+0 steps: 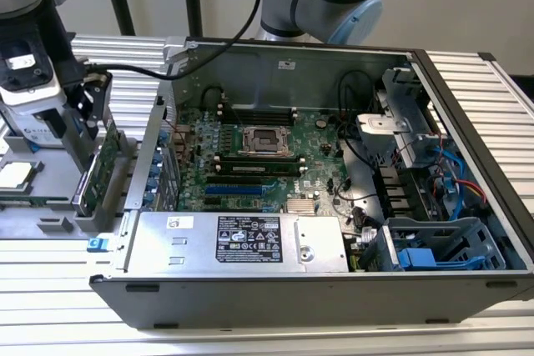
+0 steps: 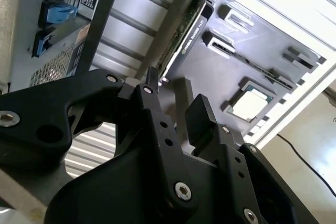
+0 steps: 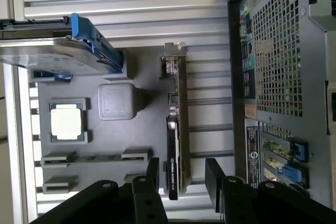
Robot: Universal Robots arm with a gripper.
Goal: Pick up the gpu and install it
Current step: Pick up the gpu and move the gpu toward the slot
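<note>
Beside the computer case [image 1: 250, 285], just off its grilled wall, the graphics card [image 3: 176, 129] stands on edge in a slot of the grey tray [image 3: 142, 124]. The slot keeps it upright, with both flat faces free for a pinch. The claw [image 3: 182, 165] hangs over one end of the card. Its fingers [image 3: 212, 174] are spread wide to either side of the board and have hold of nothing. I cannot tell whether they reach below the card's top edge. The card's long axis runs parallel to the case's grilled wall, thin edge up, with its silver bracket [image 3: 175, 51] at the end farther from the claw.
</note>
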